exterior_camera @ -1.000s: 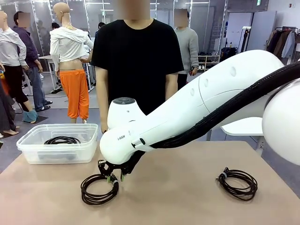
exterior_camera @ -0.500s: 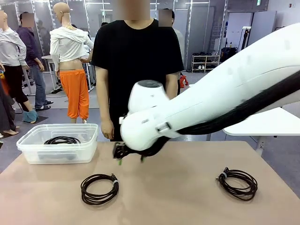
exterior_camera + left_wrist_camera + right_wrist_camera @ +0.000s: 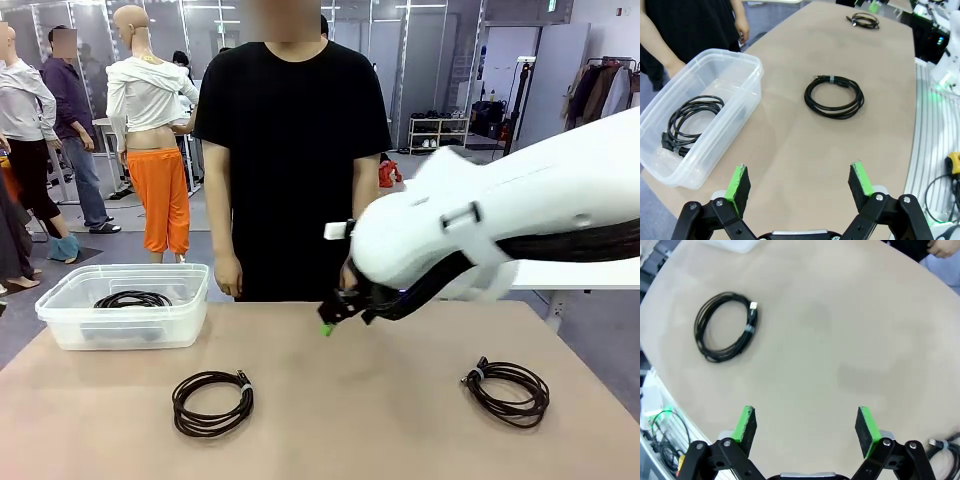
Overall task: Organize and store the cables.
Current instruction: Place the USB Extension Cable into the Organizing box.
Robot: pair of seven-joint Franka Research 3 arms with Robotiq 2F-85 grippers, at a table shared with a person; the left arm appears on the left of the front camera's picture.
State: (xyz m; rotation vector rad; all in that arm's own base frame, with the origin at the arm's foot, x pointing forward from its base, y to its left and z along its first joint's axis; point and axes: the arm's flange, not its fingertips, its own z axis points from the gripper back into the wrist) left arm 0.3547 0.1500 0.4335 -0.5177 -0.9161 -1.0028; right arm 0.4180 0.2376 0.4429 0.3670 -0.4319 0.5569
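Observation:
One coiled black cable (image 3: 212, 402) lies on the table at front left, also seen as the coil (image 3: 834, 96) and the coil (image 3: 726, 326). A second coil (image 3: 507, 390) rests at front right, far off as the coil (image 3: 863, 20). A third cable (image 3: 133, 299) lies inside the clear plastic box (image 3: 60, 320), also seen as the boxed cable (image 3: 690, 120). My right gripper (image 3: 332, 320) hangs above mid-table, open and empty, as the right gripper (image 3: 805, 425) shows. My left gripper (image 3: 800, 181) is open and empty, high above the table's corner near the box (image 3: 740, 67).
A person in a black shirt (image 3: 290, 150) stands at the far edge, one hand (image 3: 228, 280) hanging just behind the box. A tip of a cable (image 3: 945, 447) shows at the right wrist view's bottom right corner. Bare tabletop (image 3: 360, 400) lies between the two coils.
My right arm has risen from the front-left coil and swung right toward mid-table. That coil stays flat on the table where it was.

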